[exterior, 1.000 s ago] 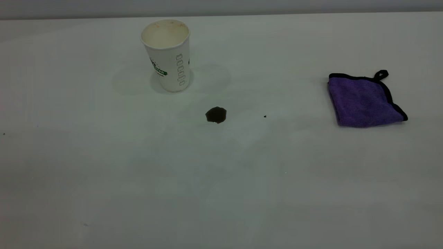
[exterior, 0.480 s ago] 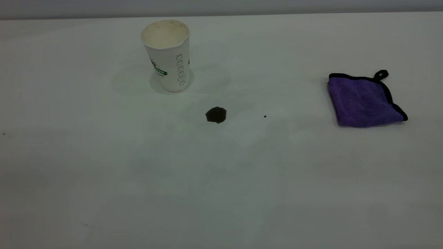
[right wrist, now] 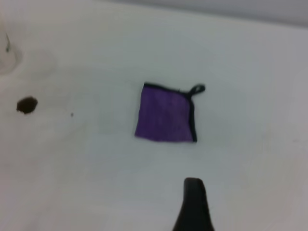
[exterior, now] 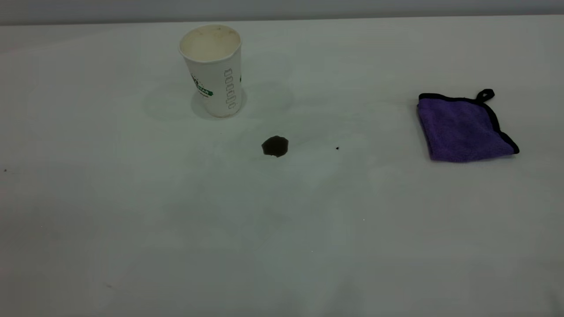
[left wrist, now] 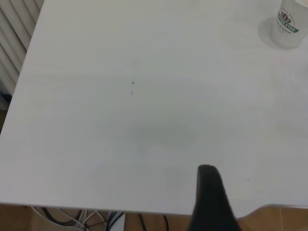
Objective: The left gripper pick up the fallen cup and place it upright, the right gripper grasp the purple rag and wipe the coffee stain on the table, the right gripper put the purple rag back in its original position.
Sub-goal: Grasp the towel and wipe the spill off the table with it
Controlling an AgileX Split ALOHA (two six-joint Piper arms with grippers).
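Observation:
The white paper cup (exterior: 214, 70) with the green band stands upright at the far left of the table (exterior: 282, 229); it also shows in the left wrist view (left wrist: 291, 24). The dark brown coffee stain (exterior: 275, 146) lies in front of it, toward the middle, and shows in the right wrist view (right wrist: 27, 105). The purple rag (exterior: 462, 128) lies flat at the right, loop at its far corner, and shows in the right wrist view (right wrist: 166, 114). Neither gripper shows in the exterior view. My left gripper (left wrist: 208, 195) hangs over the table's near edge, far from the cup. My right gripper (right wrist: 193, 202) hovers short of the rag.
A tiny black speck (exterior: 337, 148) lies right of the stain. The left wrist view shows the table's edge (left wrist: 144, 211) with cables and floor beyond it, and a ribbed wall at one side.

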